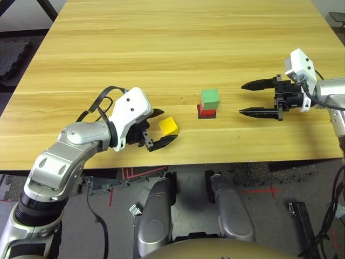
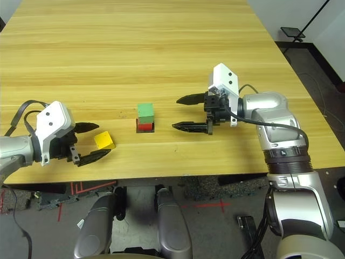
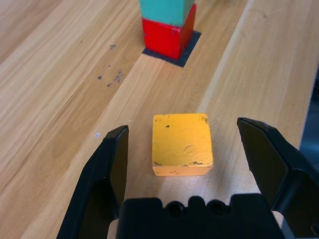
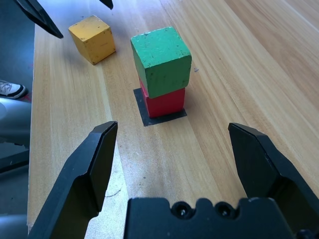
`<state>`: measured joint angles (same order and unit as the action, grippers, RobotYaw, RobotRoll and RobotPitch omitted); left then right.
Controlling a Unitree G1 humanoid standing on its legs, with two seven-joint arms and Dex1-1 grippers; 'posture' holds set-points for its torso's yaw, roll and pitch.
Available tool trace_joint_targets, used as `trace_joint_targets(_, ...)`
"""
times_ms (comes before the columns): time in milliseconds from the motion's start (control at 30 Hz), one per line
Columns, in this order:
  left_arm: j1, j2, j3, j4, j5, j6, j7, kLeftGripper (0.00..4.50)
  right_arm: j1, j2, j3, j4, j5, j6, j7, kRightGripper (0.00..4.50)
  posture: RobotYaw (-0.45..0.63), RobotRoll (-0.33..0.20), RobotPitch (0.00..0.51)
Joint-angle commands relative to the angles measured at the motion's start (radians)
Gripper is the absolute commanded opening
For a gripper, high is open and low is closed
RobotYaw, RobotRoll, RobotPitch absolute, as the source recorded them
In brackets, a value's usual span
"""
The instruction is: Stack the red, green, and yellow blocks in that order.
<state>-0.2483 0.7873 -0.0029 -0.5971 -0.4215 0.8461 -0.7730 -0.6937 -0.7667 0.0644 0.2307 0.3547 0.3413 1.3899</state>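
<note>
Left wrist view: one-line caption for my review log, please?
Open left gripper straddles the yellow block on the table; green-on-red stack waits beyond.

The surface point(image 1: 161, 48) was pale wood, smooth with a soft shine. The yellow block point(image 3: 181, 144) looked like painted wood — matt, a bit scuffed. The forearms point(image 2: 269, 105) were shiny silver metal.

Colour key. Table point(image 1: 178, 48): pale honey wood with long, straight grain and darker seams between boards. Red block point(image 4: 166, 103): bright, matte red, standing on a flat black square patch point(image 4: 149, 118). Green block point(image 4: 161, 60): light green, faintly speckled — sits atop the red. Yellow block point(image 3: 181, 144): bright yellow, scuffed with small dark marks. Left gripper point(image 1: 159, 129) and right gripper point(image 1: 255, 98): black fingers — white housings behind, on silver forearms.
</note>
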Motion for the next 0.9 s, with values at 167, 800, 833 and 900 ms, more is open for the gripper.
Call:
trace_joint_targets(167, 0.025, -0.02, -0.05, 0.027, 0.018, -0.011, 0.029, 4.44, -0.005, 0.005, 0.008, 0.004, -0.011, -0.01, 0.004, 4.5, 0.36, 0.107, 0.265)
trace_joint_targets(800, -0.004, -0.049, -0.088, 0.151, 0.066, -0.099, 0.019, 2.48, -0.015, 0.013, 0.01, 0.012, -0.016, -0.014, 0.001, 4.5, 0.35, 0.099, 0.26)
trace_joint_targets(833, -0.008, -0.049, -0.09, 0.156, 0.067, -0.102, 0.017, 2.11, -0.015, 0.012, 0.009, 0.013, -0.017, -0.015, 0.001, 4.5, 0.35, 0.099, 0.26)
trace_joint_targets(900, -0.014, -0.048, -0.091, 0.168, 0.07, -0.111, 0.013, 2.03, -0.016, 0.012, 0.007, 0.015, -0.018, -0.016, 0.001, 4.5, 0.35, 0.098, 0.257)
